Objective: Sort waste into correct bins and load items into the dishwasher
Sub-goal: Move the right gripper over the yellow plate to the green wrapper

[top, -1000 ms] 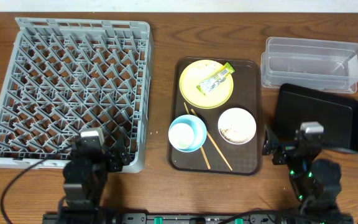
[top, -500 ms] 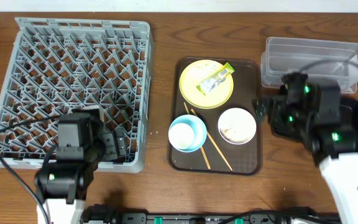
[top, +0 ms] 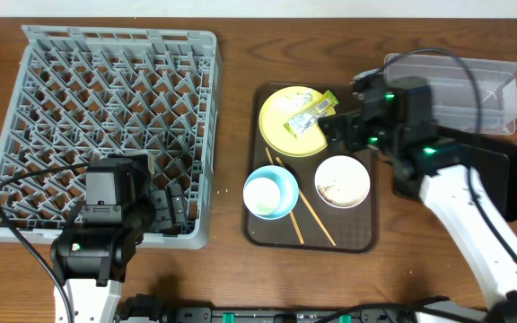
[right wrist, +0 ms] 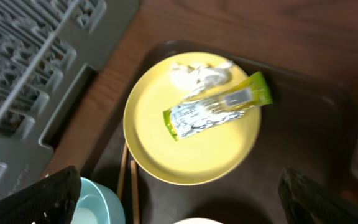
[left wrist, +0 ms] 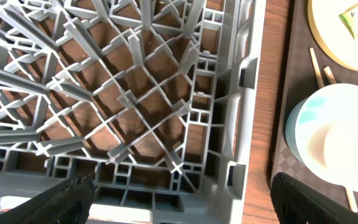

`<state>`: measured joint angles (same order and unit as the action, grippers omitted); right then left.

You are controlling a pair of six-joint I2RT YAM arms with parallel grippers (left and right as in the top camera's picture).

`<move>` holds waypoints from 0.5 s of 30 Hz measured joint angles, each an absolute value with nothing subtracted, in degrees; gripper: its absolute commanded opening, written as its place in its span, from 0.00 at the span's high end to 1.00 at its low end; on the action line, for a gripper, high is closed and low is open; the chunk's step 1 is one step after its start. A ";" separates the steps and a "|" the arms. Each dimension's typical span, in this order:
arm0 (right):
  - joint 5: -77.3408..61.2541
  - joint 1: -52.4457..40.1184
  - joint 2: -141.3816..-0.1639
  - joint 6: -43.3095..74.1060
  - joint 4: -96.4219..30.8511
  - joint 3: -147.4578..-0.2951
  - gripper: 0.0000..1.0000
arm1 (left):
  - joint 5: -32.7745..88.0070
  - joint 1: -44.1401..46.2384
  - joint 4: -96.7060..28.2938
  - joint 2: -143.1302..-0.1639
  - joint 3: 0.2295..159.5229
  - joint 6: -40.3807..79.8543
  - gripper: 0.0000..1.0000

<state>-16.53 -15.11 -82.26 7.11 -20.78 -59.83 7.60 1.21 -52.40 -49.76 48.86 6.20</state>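
**Both pincers spread and empty; all the waste and dishes sit on the brown tray**

- right gripper (right wrist: 179,202): fingers wide apart, nothing between them. It hangs over the far right part of the brown serving tray (top: 366,238), wrist camera looking down on the plate.
- left gripper (left wrist: 185,202): also spread wide and empty, left of the tray, over the near corner of the dish rack (top: 106,117) on the tray's side.
- On the tray, far end: round yellow plate (right wrist: 191,149), smooth and matte. The snack wrapper (right wrist: 216,113) lies flat across it, a crinkled foil strip with a yellow-green end. A crumpled white piece of waste sits at the plate's far rim, touching the wrapper.
- On the tray, near left: light blue cup (top: 270,192), round, pale inside.
- On the tray, near right: white bowl (top: 342,180), shallow, with brown specks inside.
- Between the cup and bowl: chopsticks (top: 308,211), thin wood, lying diagonally on the tray floor.
- Rack: grey plastic, square, lattice of pegs, left of the tray with a strip of bare table between them.
- Right of the tray, far side: clear tub (top: 451,90), rectangular, see-through plastic.
- Right of the tray, near side: black tray (top: 501,170), flat, partly under the right arm.
- Surface: table (top: 232,54), dark brown wood with visible grain. The frames show little beyond it.
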 measured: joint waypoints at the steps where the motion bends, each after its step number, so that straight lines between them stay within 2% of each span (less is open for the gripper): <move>1: -14.98 -16.45 -83.37 7.35 -20.78 -60.45 0.01 | 7.60 1.21 -52.40 -49.76 48.86 6.20 0.08; 15: 3.66 -25.80 -98.98 16.53 -15.40 -67.29 0.08 | 7.62 1.21 -52.25 -49.76 48.86 6.20 0.08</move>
